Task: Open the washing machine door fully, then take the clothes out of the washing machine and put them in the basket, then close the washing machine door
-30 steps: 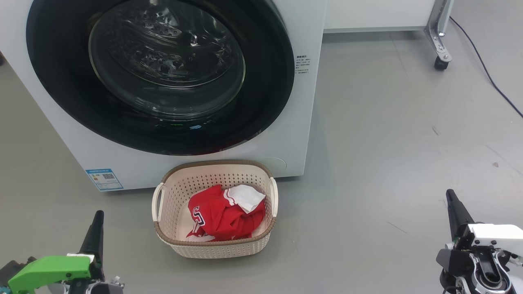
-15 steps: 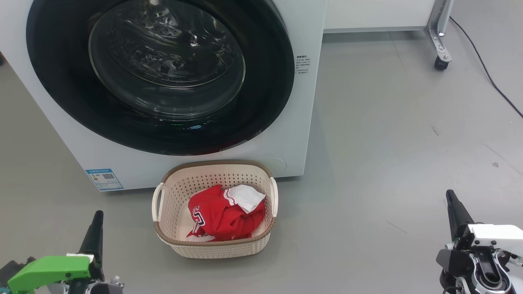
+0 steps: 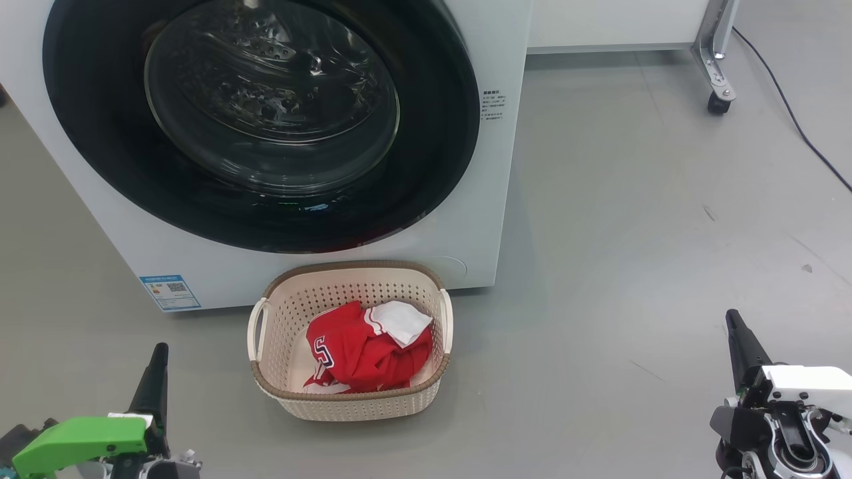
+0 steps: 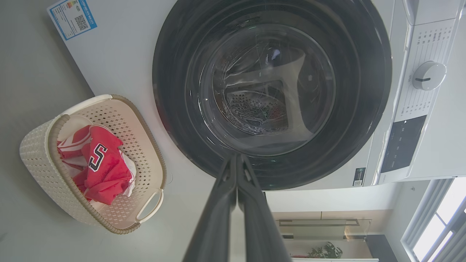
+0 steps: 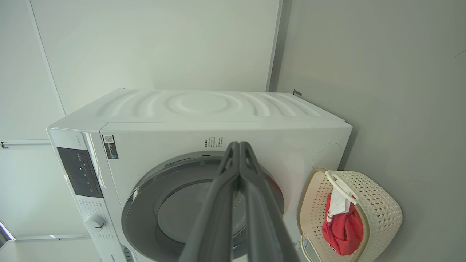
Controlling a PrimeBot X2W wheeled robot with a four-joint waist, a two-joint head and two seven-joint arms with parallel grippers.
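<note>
I judge all steps done, next only parking: door (image 3: pixel 266 126) shut, clothes (image 3: pixel 359 356) in basket (image 3: pixel 346 265) at its six o'clock, left hand (image 3: pixel 160 356) and right hand (image 3: pixel 734 320) closed, empty.

Black-rimmed door (image 3: pixel 266 120) seemingly shut on washing machine (image 3: pixel 466 233); red clothes (image 3: pixel 363 356) lie in basket (image 3: pixel 359 406).

Dark tapered left pincer (image 3: pixel 160 352), green housing (image 3: pixel 80 439); dark right pincer (image 3: pixel 734 320), white casing (image 3: pixel 809 380).

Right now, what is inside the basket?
The basket holds a bunched red jersey with white stripes and a letter patch, and a plain white piece on top. Anything beneath the heap is covered.
</note>
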